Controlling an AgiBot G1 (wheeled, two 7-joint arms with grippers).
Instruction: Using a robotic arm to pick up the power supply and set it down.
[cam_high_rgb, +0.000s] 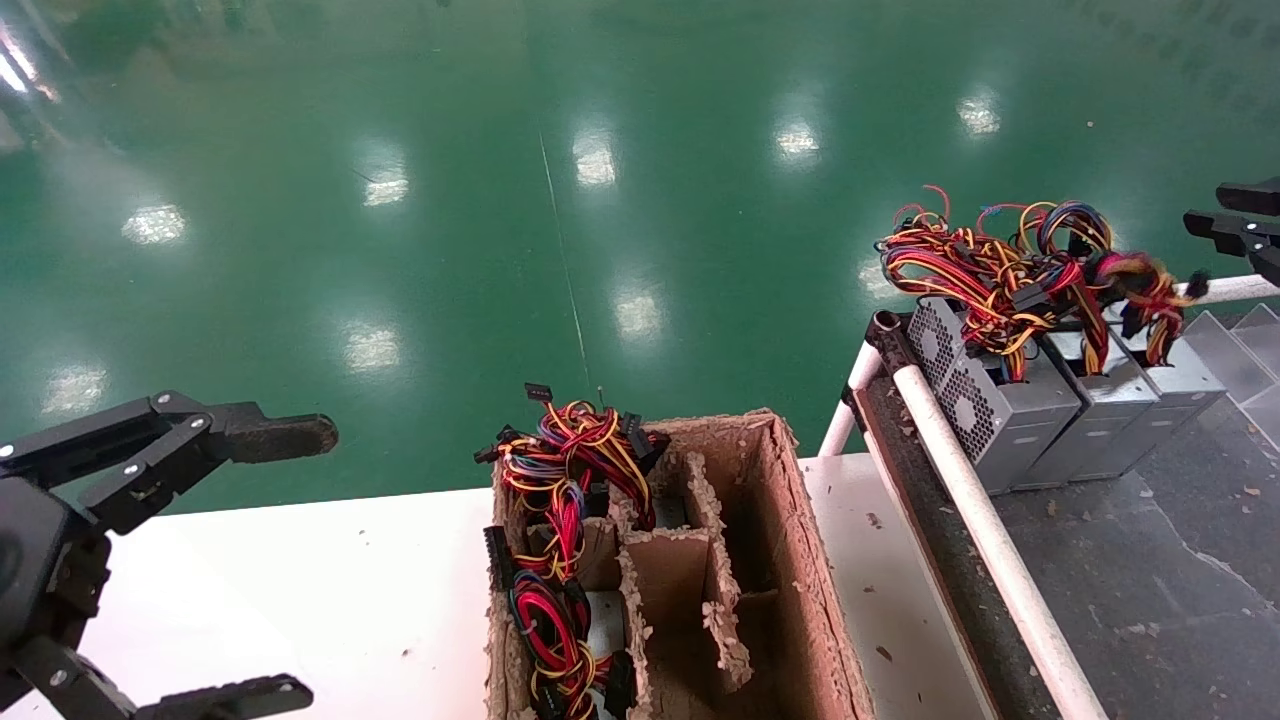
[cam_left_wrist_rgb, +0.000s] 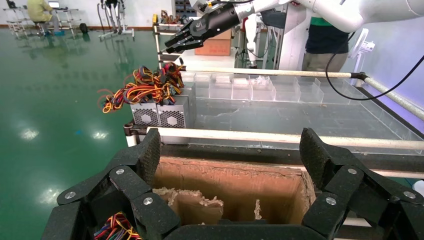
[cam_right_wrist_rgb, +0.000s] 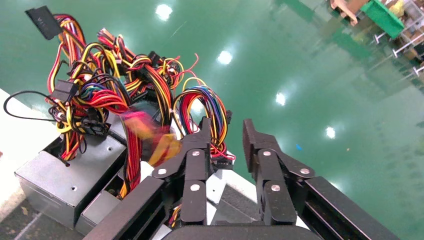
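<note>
A row of three silver-grey units stands on the dark shelf at the right. The power supply (cam_high_rgb: 1185, 378) is the right-hand one, with a small red, yellow and black wire bundle (cam_high_rgb: 1150, 280) on top. The robotic arm's right gripper (cam_high_rgb: 1240, 232) hangs just beyond and above it, nearly closed, with nothing between its fingers. In the right wrist view this gripper (cam_right_wrist_rgb: 226, 131) sits close behind the wire tangle (cam_right_wrist_rgb: 115, 95), apart from it. My left gripper (cam_high_rgb: 272, 565) stands wide open at the near left, facing the cardboard box (cam_left_wrist_rgb: 230, 187).
A worn cardboard box (cam_high_rgb: 800, 580) with dividers sits on the white table (cam_high_rgb: 300, 580); its left cells hold wired units (cam_high_rgb: 560, 500). A mesh-sided unit (cam_high_rgb: 960, 395) ends the row. A white rail (cam_high_rgb: 985, 530) edges the dark shelf (cam_high_rgb: 1150, 560). Green floor lies beyond.
</note>
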